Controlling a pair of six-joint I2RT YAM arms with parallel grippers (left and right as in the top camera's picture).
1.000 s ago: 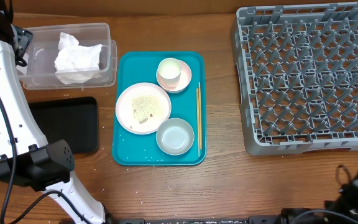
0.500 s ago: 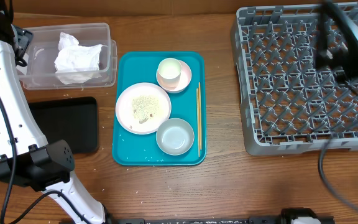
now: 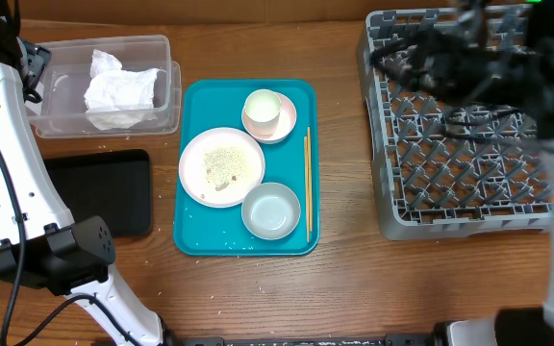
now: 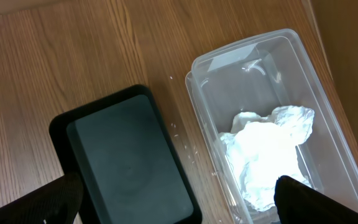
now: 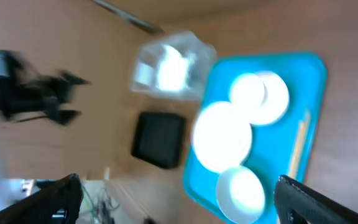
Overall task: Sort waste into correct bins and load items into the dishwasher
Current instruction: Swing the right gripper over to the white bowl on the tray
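Surface: brown wooden table [image 3: 258, 298]
Grippers: left gripper [image 4: 179, 202], right gripper [image 5: 179, 202] wide, empty
Risk: right gripper snags pegs of grey plastic dish rack [image 3: 469, 183] below

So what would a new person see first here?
Probably the bright teal tray in the middle, holding a plate sprinkled with crumbs. Next, the big grey rack on the right, with a blurry dark arm across its top, and the white crumpled napkin in the clear tub at top left.
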